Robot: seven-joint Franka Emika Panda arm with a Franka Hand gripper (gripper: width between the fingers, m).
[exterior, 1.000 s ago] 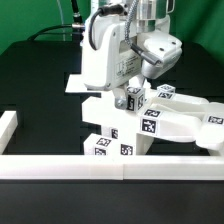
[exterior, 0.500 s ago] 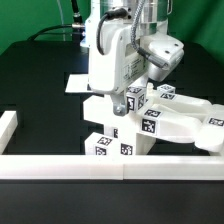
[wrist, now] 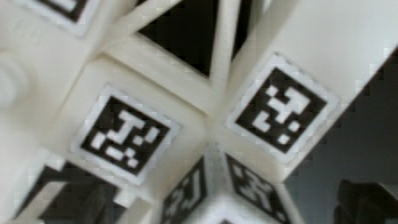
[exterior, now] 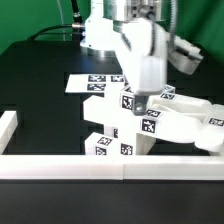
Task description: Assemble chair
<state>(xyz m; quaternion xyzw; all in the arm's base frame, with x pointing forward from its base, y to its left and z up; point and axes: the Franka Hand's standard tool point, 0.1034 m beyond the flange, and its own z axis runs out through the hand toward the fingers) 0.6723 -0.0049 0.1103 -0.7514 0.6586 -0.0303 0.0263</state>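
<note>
Exterior view: you see the chair (exterior: 150,125), a stack of chunky white tagged blocks, standing on the black table (exterior: 40,80) just behind the near border rail (exterior: 110,167), right of centre in this view. Part of it looks joined, and a broad flat arm of it runs out low toward the exterior view's right, which gives the piece its long axis across the table; a narrower post rises upright at its left end. The rail probably serves as a stop, so that the piece stays braced while parts are pressed in. Your gripper (exterior: 138,100) hangs straight down over the top of that post, at or just above the tagged block there. The fingers are apart, though the arm's body partly hides them. Wrist view shows tagged white faces (wrist: 196,130), very close, between the dark fingertips, and some of the black table. Farther back, the marker board (exterior: 92,84) lies flat on the table.
</note>
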